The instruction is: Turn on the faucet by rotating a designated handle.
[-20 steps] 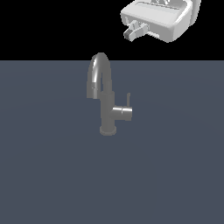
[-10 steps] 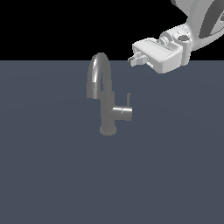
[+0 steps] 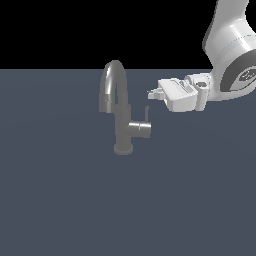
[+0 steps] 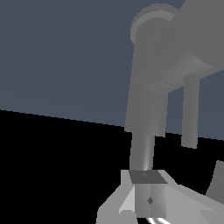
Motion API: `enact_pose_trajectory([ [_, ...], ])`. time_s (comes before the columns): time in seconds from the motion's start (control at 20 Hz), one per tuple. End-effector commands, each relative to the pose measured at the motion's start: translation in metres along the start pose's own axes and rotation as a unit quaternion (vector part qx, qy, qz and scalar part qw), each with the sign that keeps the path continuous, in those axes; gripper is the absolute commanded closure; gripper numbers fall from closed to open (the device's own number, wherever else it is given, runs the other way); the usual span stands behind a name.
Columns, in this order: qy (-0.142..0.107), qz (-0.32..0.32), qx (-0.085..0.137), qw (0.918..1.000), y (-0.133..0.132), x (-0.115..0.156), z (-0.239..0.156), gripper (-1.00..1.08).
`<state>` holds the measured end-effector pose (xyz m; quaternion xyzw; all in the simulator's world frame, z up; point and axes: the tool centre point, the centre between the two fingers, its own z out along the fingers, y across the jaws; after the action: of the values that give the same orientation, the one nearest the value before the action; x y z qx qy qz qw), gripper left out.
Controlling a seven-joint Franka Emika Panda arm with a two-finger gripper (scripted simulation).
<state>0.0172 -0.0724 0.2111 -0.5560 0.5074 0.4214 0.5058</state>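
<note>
The faucet [image 3: 121, 120] stands upright on the dark grey surface, its arched spout [image 3: 111, 80] curving toward the exterior view's left. The handle [image 3: 140, 128] is a short stub on the body's right side, with a thin lever rod [image 3: 147, 113] standing up at its end. My gripper [image 3: 151, 93] hangs in the air just above and right of the rod, fingers together, touching nothing. In the wrist view the faucet body [image 4: 146, 105], the handle [image 4: 183, 52] and the rod [image 4: 190, 113] fill the frame beyond my gripper [image 4: 146, 192].
The flat dark grey surface [image 3: 60, 200] spreads all around the faucet. My white arm [image 3: 230, 45] comes in from the exterior view's upper right.
My gripper has come almost straight down in the exterior view, from the top edge right of centre to just beside the spout and above the lever rod. The faucet has not moved.
</note>
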Motion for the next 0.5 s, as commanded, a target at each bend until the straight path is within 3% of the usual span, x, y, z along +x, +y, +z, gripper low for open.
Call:
enact_pose_trajectory([
  [0.0, -0.019, 0.021, 0.023, 0.9993, -0.001, 0.015, 0.002, 1.08],
  [0.45, -0.056, 0.065, 0.069, 0.9939, 0.0, 0.045, 0.01, 1.08],
])
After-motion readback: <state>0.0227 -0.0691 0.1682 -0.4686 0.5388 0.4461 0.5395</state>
